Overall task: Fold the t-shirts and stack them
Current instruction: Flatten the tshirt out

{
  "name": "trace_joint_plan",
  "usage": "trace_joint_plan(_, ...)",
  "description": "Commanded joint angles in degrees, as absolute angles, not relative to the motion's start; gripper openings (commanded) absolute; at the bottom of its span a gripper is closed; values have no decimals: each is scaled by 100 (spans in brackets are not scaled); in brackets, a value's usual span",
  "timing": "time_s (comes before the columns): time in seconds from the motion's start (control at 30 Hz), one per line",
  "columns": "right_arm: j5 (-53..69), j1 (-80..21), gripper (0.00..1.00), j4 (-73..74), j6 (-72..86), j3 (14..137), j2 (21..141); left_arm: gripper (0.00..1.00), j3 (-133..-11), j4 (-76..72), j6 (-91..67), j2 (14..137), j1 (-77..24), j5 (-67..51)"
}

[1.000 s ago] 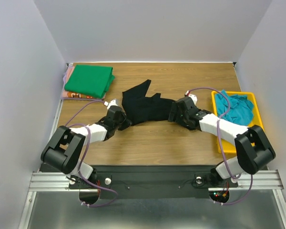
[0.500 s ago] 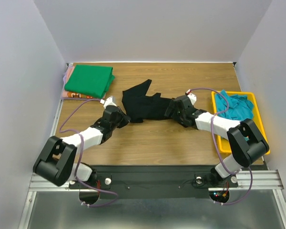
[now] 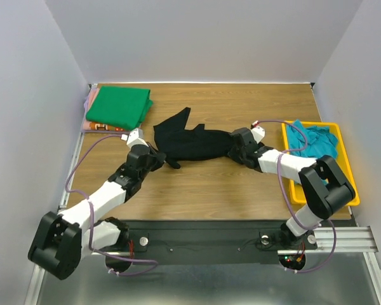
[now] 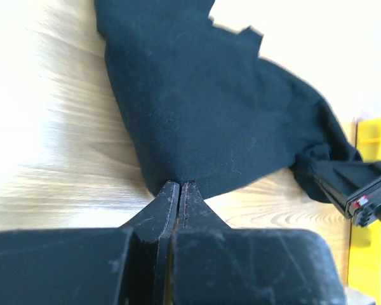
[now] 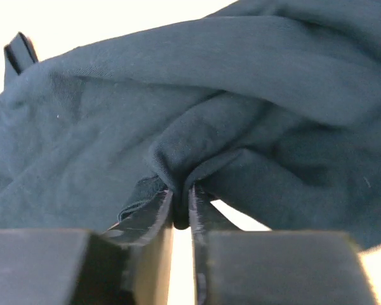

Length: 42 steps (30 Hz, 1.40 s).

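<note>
Cloth shifted: black t-shirt (image 3: 190,143) dragged left across desk (image 3: 241,184), now taut between left gripper (image 4: 180,188) and right gripper (image 5: 181,198), both clenched on it; likely flattening for fold.

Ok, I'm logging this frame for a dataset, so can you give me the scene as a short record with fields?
left end effector: shut on the black cloth t-shirt, left edge
right end effector: shut on its bunched right end
black shirt: unfolded, crumpled, mid-table
far-left stack: folded bright green cloth t-shirt over orange-pink cloth t-shirt
yellow plastic tray: holds crumpled teal-blue cloth t-shirt
</note>
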State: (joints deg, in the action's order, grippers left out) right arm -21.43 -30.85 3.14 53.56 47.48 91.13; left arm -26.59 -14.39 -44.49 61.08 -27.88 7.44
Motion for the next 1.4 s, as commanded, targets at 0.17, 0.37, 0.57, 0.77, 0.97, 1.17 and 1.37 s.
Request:
trace_joint_plan(0.17, -2821, -3120, 0, 420, 4484, 4561, 7035, 0, -3075, -433, -4272, 4826, -2821, 1538)
trace_joint_plan(0.37, -2725, -3120, 1, 1133, 3842, 5132, 5583, 0, -3944, 130, -4096, 3982, -3067, 1801)
trace_joint_plan(0.57, -2620, -3129, 0, 1626, 3306, 6307, 4483, 0, -5252, 632, -3728, 3244, -3182, 1548)
trace_joint_plan(0.77, -2171, -3120, 1, 1916, 2945, 7761, 4245, 0, -6634, 773, -3437, 3103, -3182, 546)
trace_joint_plan(0.97, -1144, -3120, 0, 2083, 2813, 9350, 4359, 0, -7837, 773, -3384, 3129, -3164, -446)
trace_joint_plan(1.17, -967, -3120, 0, 2224, 2760, 10247, 4535, 0, -8446, 844, -3340, 3234, -2971, -914)
trace_joint_plan(1.37, -2125, -3120, 0, 2224, 2365, 10380, 5043, 0, -8192, 852, -3323, 3462, -2856, -626)
